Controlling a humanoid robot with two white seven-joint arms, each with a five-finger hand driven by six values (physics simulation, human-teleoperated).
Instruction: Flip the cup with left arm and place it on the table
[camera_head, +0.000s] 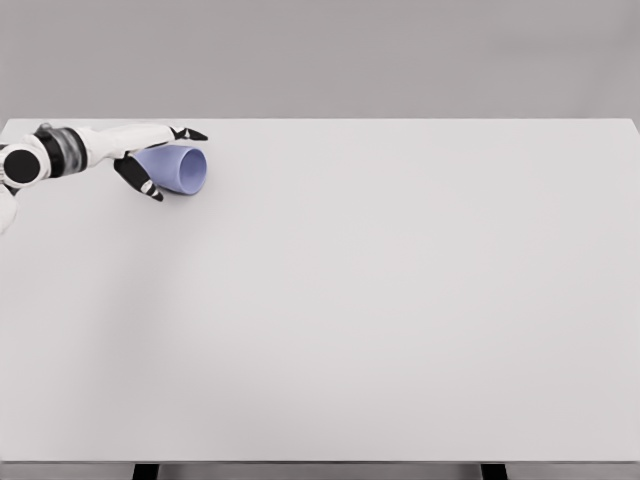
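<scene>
A lavender-blue cup (186, 170) lies on its side at the far left of the white table (380, 300), its open mouth facing right. My left hand (178, 164) reaches in from the left edge and is open around the cup's closed end. Its black-tipped fingers (190, 133) lie along the top of the cup, and the thumb (143, 181) is spread out in front of it. The cup's base is hidden behind the palm. I cannot tell whether the cup rests on the table or hangs just above it. The right arm does not show.
The table's back edge (320, 119) runs just behind the hand, and the left edge is close by. A plain grey wall stands behind the table.
</scene>
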